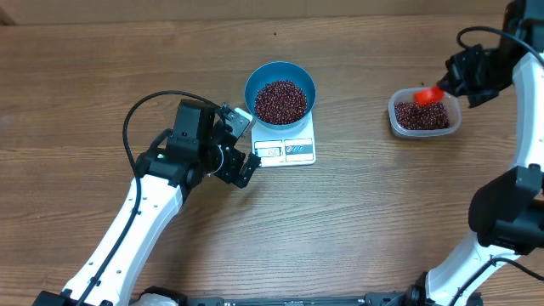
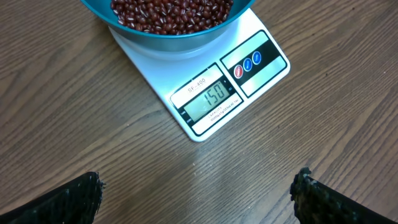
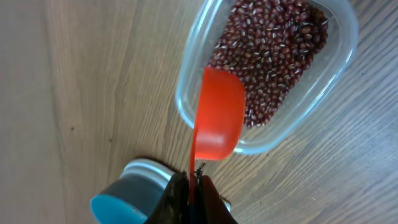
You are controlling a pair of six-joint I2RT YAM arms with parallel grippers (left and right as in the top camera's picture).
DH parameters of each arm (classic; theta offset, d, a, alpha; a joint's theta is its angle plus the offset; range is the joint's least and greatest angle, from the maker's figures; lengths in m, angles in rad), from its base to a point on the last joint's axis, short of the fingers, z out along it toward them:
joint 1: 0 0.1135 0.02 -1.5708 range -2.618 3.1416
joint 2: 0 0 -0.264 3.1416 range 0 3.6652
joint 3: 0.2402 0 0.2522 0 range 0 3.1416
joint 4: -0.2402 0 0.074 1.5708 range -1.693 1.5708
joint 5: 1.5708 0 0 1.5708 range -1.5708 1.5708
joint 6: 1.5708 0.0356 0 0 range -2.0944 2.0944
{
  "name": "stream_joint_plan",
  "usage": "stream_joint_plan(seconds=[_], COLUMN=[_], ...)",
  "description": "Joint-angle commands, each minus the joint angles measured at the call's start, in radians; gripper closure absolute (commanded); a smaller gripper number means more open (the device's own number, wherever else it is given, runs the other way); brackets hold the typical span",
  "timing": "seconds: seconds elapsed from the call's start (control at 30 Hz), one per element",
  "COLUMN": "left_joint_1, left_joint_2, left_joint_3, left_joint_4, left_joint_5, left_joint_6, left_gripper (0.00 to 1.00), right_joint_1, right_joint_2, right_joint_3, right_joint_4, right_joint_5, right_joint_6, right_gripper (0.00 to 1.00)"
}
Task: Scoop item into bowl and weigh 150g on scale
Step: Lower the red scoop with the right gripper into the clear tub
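The blue bowl stands on the white scale, and a heap of dark red beans fills it. In the left wrist view the scale's display reads 150 below the bowl. My left gripper is open just left of the scale, with only bare table between its fingers. At the far right my right gripper is shut on the handle of a red scoop. The scoop hangs over the rim of a clear tub.
The clear tub holds more beans and sits near the table's right edge. A blurred blue and grey round shape lies behind my right fingers; I cannot tell what it is. Wood tabletop surrounds everything.
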Motion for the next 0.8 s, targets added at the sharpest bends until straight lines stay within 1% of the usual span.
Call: stream_joint_plan(seconds=[0.0,0.13,0.23,0.33,0.4,0.5,0.6,0.67,0.77], left_joint_1=[0.000,0.000,0.000,0.000,0.000,0.000,0.000,0.000,0.000], left_joint_2=[0.007,0.007,0.007,0.007,0.007,0.007,0.007,0.007,0.007], left_joint_3=[-0.002,-0.002,-0.002,-0.002,-0.002,-0.002,-0.002,-0.002,-0.002], left_joint_4=[0.001,0.001,0.001,0.001,0.001,0.001,0.001,0.001,0.001], left_joint_5=[0.002,0.002,0.002,0.002,0.002,0.002,0.002,0.002,0.002], left_joint_6=[-0.010,-0.010,-0.010,-0.010,-0.010,-0.010,-0.010,-0.010,-0.010], left_gripper=[0.00,0.00,0.01,0.00,0.00,0.00,0.00,0.00,0.01], right_joint_1=[0.007,0.017,0.026,0.027,0.027,0.028,0.027,0.028,0.028], right_joint_2=[-0.027,-0.024,-0.024,-0.024,-0.023,-0.023,-0.023,-0.023,-0.023], right_joint_3=[-0.058,-0.108,-0.135,-0.170,-0.179,-0.181,-0.181,-0.181,-0.181], right_joint_4=[0.056,0.143,0.167,0.137,0.114,0.082,0.060,0.047,0.022], right_joint_5=[-0.008,-0.001,0.008,0.011,0.010,0.011,0.010,0.010,0.010], right_joint_6=[0.039,0.055,0.058,0.058,0.058,0.057,0.057,0.057,0.053], right_gripper=[0.96,0.95,0.92,0.78,0.66,0.56,0.41,0.35,0.30])
